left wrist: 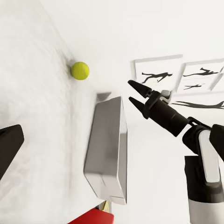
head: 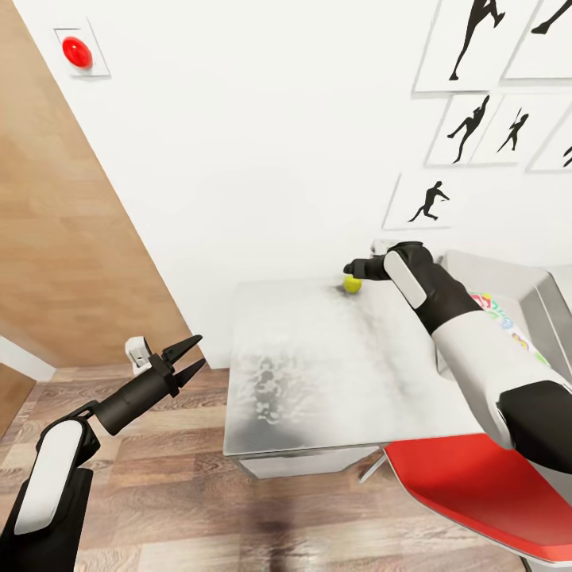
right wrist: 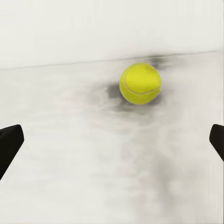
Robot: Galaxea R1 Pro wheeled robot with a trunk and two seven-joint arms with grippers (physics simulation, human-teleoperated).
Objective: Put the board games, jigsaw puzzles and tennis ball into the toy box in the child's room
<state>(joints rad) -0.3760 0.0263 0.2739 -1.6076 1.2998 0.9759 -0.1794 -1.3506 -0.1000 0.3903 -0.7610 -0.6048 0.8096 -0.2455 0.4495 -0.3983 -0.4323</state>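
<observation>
A: Start close in. What is the left claw doing?

B: It hangs over the wooden floor, off the near corner of the table, fingers spread and holding nothing. Leave it there; it is well out of the way.

A: And the right claw?

B: Stretched across the table toward the wall, fingers spread wide with nothing between them. In its own camera the two fingertips sit at the far edges, with the ball ahead and not yet between them.

A: Where exactly is the ball?

B: On the tabletop near the far edge, close to the wall, resting free. The tray stands just beyond the right arm, with colourful printed things already in it.

A: So how should the grab go?

B: I'd say push forward until the ball sits squarely between the fingers, staying low, then close gently. A ball rolls at a nudge, so a fingertip touching first could send it along the wall. Centre it first, and mind the wall behind.
</observation>
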